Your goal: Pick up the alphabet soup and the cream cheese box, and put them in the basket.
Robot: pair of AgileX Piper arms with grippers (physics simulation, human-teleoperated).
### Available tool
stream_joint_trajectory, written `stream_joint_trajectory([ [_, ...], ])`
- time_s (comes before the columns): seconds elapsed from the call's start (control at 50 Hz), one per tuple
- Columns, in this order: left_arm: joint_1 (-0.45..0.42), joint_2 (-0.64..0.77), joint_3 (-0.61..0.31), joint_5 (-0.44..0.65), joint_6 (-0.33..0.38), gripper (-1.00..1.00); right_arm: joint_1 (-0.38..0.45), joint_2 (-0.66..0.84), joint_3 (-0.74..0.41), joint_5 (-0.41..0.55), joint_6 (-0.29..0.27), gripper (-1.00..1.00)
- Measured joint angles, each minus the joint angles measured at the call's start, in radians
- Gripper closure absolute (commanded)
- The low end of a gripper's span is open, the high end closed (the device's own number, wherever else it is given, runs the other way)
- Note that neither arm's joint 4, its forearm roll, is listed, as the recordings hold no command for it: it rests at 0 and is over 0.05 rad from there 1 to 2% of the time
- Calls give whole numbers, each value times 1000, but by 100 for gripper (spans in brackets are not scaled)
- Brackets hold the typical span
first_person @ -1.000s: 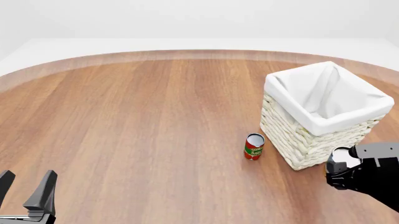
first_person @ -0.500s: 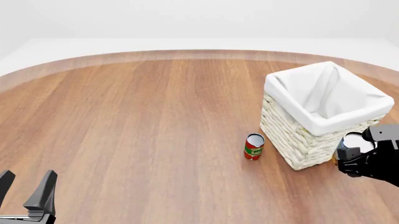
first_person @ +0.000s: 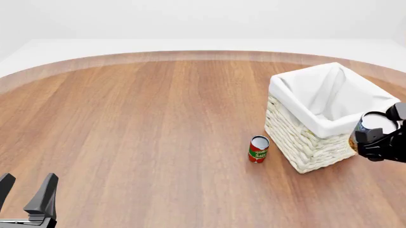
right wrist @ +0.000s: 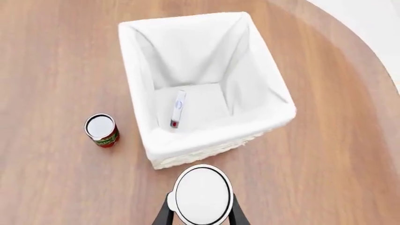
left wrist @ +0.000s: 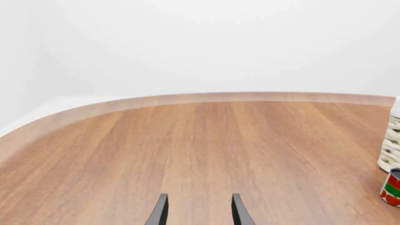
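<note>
My right gripper [first_person: 375, 137] is shut on the alphabet soup [first_person: 374, 124], of which mainly the white top shows. It holds the can in the air at the near right corner of the basket [first_person: 303, 142], about level with the rim. In the right wrist view the can [right wrist: 201, 194] sits between the fingers [right wrist: 164, 213], just short of the basket [right wrist: 206, 138]. The cream cheese box [right wrist: 178, 108] lies on edge on the liner inside the basket. My left gripper [first_person: 25, 192] is open and empty at the near left, and it also shows in the left wrist view [left wrist: 198, 211].
A red-and-green labelled can [first_person: 258, 149] stands upright on the wooden table just left of the basket's near corner; it also shows in the right wrist view [right wrist: 101, 130] and the left wrist view [left wrist: 392, 187]. The table's curved far edge [first_person: 190, 54] runs across the back.
My right gripper has carried the soup can up and to the right, from the near side of the basket to beside its rim. The left arm has not moved.
</note>
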Motion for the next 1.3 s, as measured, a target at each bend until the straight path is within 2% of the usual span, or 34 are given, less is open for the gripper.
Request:
stream_joint_trajectory([
  [0.5,0,0,0,0,0,-100,15,51,-211,61,0,100],
  [0.74,0,0,0,0,0,-100,27,47,-271,101,2,100],
  [1.1,0,0,0,0,0,-100,50,142,-313,56,8,100],
  [1.3,0,0,0,0,0,-100,62,254,-344,-14,11,100],
])
